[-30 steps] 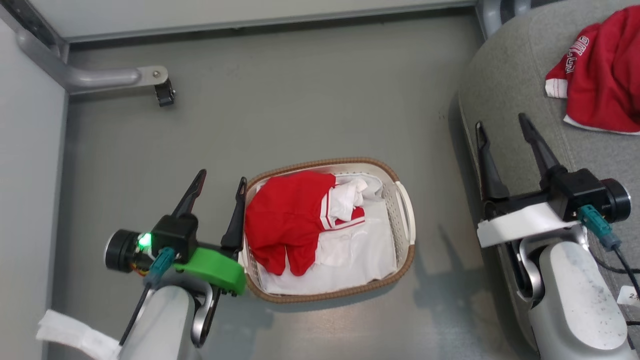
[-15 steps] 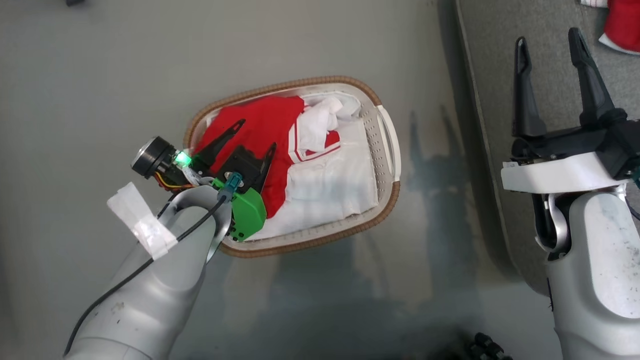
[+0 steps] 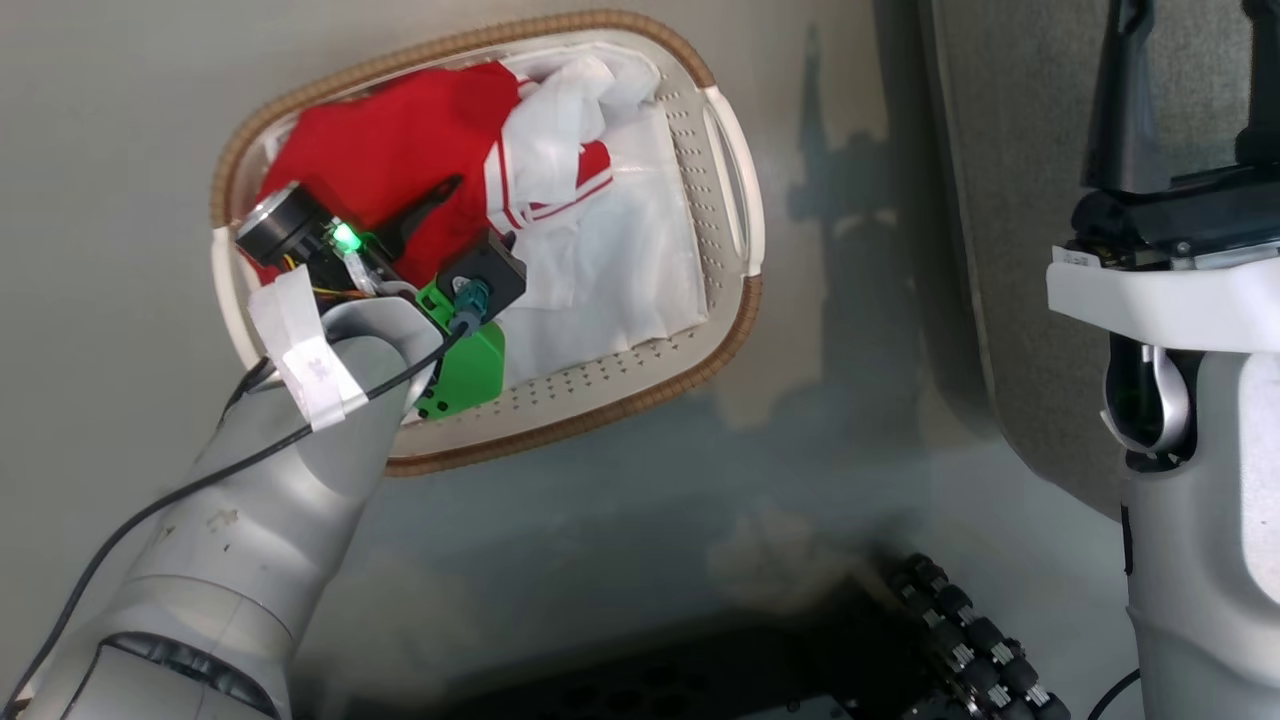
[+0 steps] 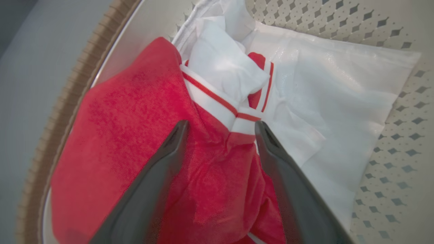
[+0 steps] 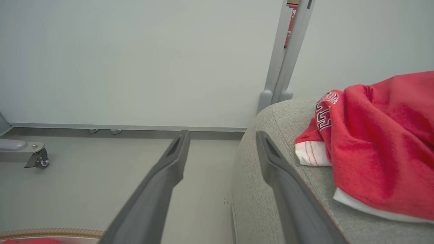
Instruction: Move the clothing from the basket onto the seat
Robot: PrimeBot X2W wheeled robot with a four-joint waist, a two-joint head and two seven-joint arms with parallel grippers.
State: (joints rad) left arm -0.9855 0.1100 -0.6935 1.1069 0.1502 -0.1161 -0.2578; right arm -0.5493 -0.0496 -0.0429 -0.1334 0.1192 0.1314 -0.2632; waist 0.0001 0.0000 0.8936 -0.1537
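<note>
Red fleecy clothing [image 4: 112,135], oval perforated plastic basket [image 3: 600,378]

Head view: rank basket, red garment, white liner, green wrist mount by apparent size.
1. basket: clearly largest.
2-3. liner and red garment: look about alike. The left arm covers part of the garment, so I won't rank them.
4. green mount: smallest, even though it sits nearer the camera.
</note>
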